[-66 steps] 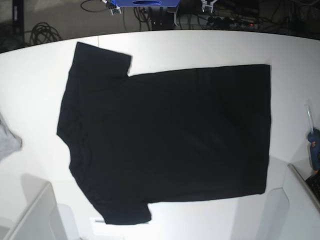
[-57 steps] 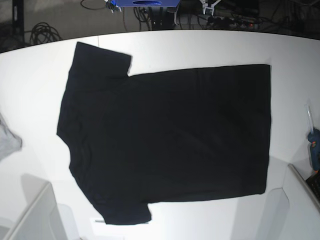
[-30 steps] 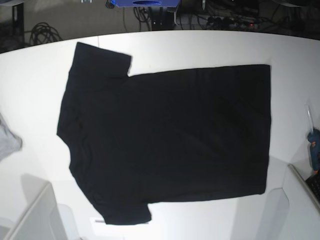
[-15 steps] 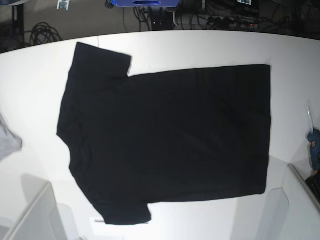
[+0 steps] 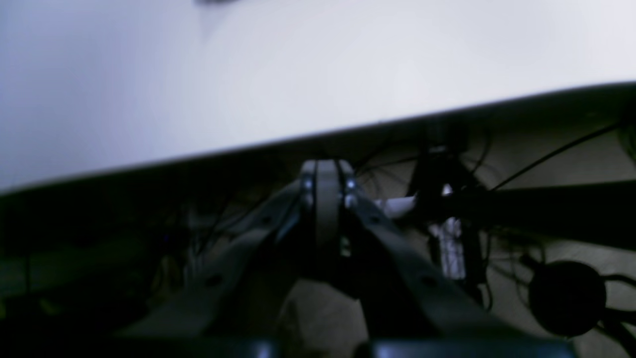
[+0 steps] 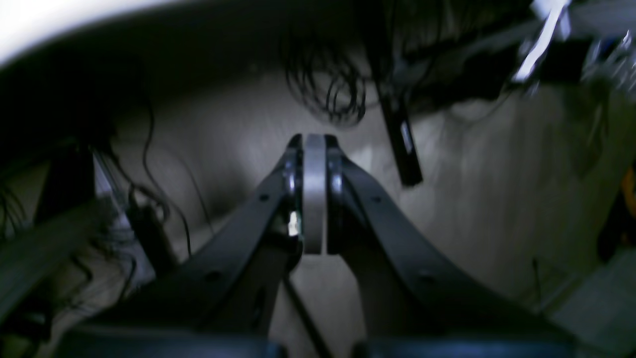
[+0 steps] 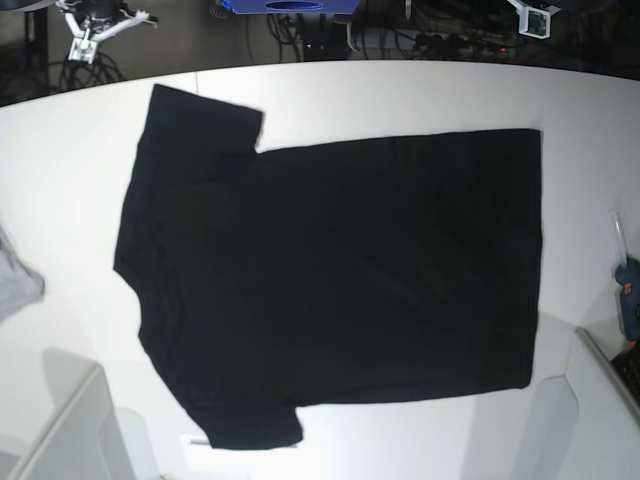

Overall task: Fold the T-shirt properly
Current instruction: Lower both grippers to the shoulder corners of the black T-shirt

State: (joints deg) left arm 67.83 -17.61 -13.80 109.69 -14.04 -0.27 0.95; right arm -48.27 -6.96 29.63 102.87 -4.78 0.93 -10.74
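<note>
The black T-shirt [image 7: 330, 275] lies flat and spread on the white table [image 7: 400, 95], plain side up, with its sleeves at the left and its hem at the right. No print shows. My right gripper [image 7: 95, 25] is at the top left, beyond the table's far edge. In the right wrist view it [image 6: 313, 144] is shut and empty over the floor. My left gripper [image 7: 530, 15] is at the top right, also beyond the far edge. In the left wrist view it [image 5: 325, 171] is shut and empty just off the table edge [image 5: 318, 134].
A small light grey cloth [image 7: 15, 285] lies at the table's left edge. A blue tool [image 7: 628, 295] lies at the right edge. White bins stand at the front left [image 7: 70, 430] and front right [image 7: 600, 410]. Cables [image 6: 328, 94] lie on the floor behind the table.
Both grippers have come into the base view at its top corners and moved outward. The T-shirt has not moved.
</note>
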